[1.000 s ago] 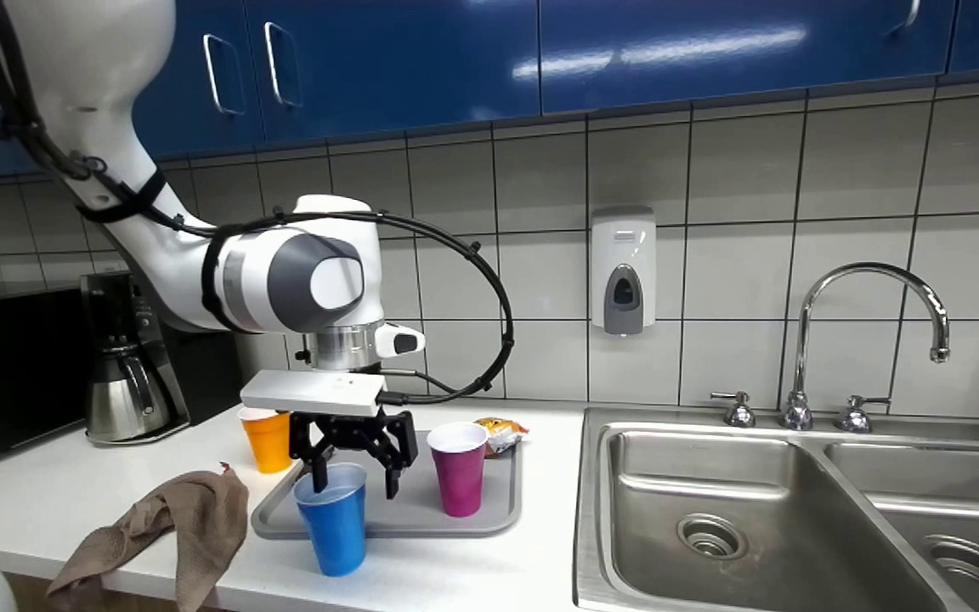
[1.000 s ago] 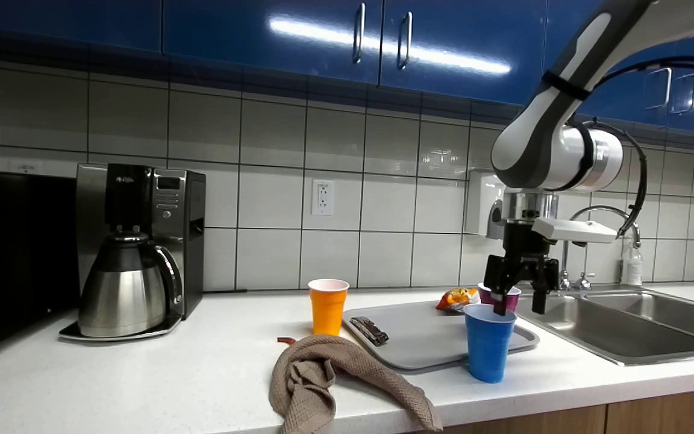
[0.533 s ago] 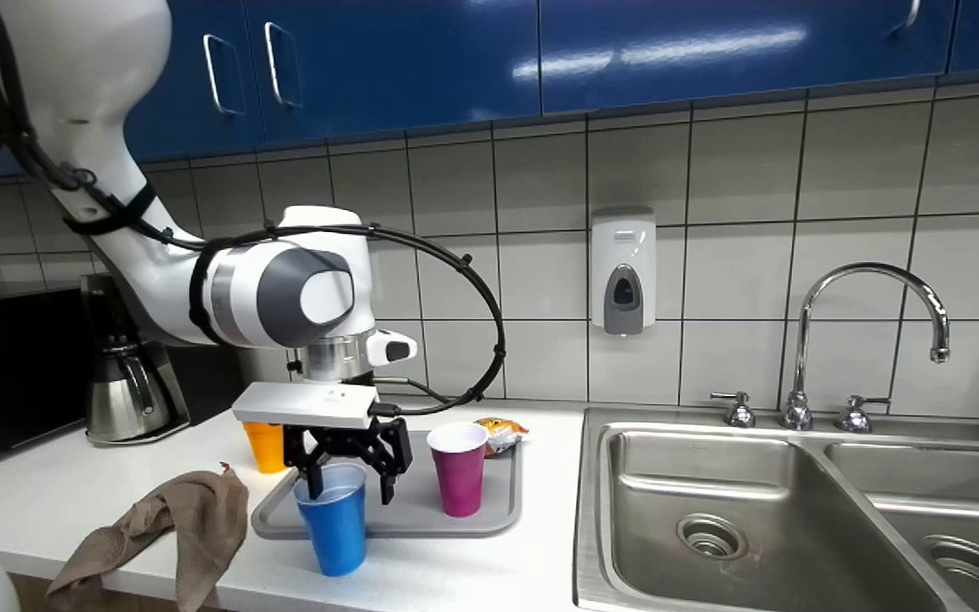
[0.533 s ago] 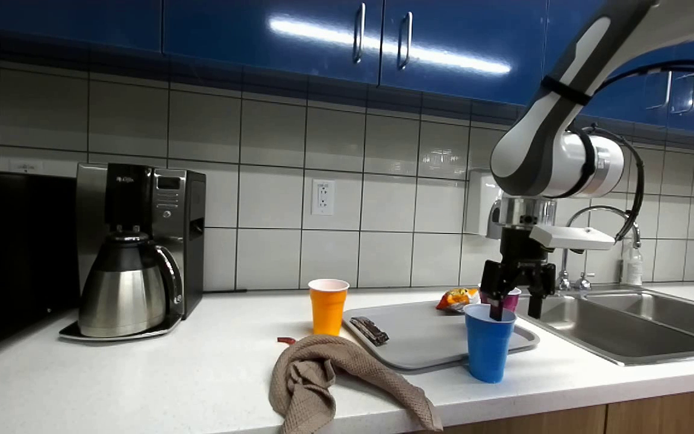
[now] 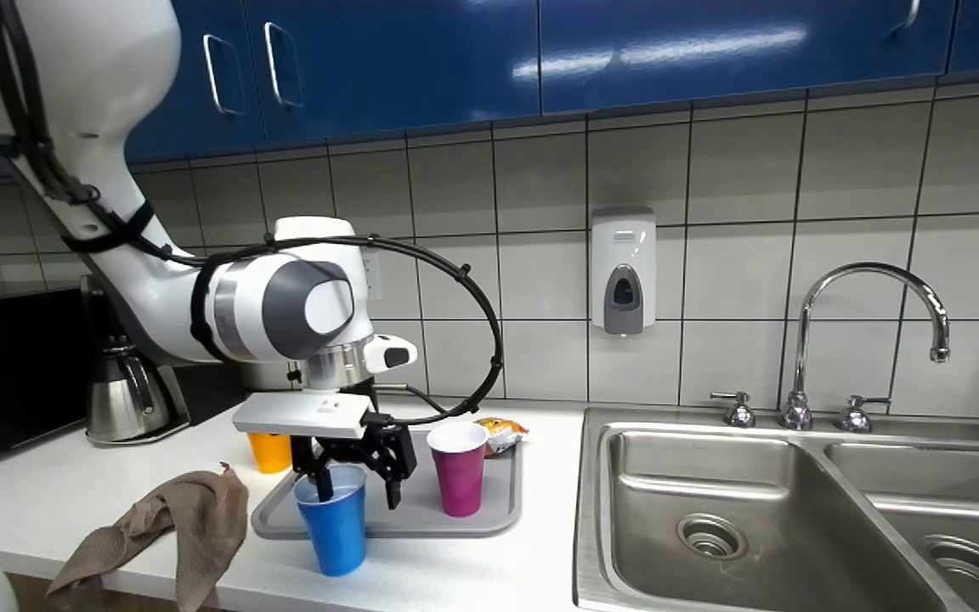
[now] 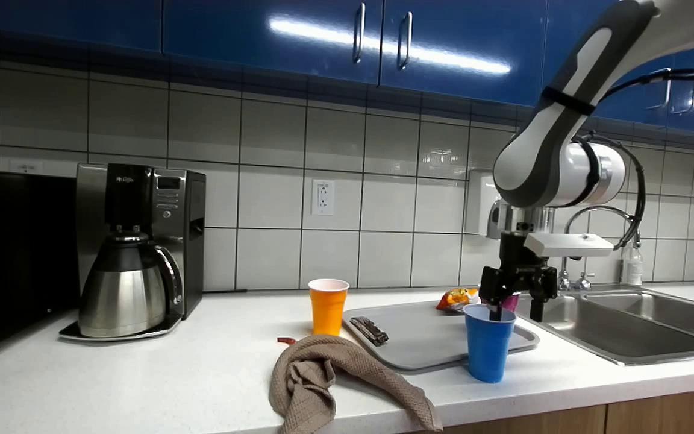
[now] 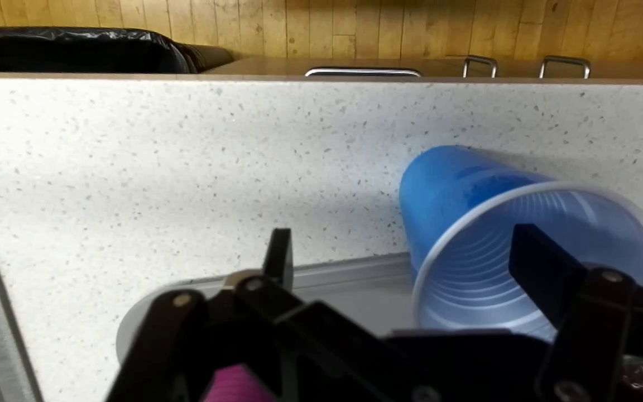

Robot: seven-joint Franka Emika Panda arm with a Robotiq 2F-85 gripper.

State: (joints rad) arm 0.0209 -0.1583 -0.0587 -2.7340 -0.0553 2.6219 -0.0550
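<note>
Gripper point(image 5: 359, 496) spread wide — in both exterior views left finger point(image 5: 325, 486) at mouth of blue cup point(image 5: 335, 535), right finger point(image 5: 393, 493) outside, rightward. Cup upright on counter point(image 5: 489, 571) — near side of tray point(image 6: 428, 334).

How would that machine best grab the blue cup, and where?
Probably at the rim, on the side toward the sink, from straight above. The blue cup stands upright, mouth open, its wall looking thin; that edge lies between the spread fingers, so one could pinch inside, one outside.
</note>
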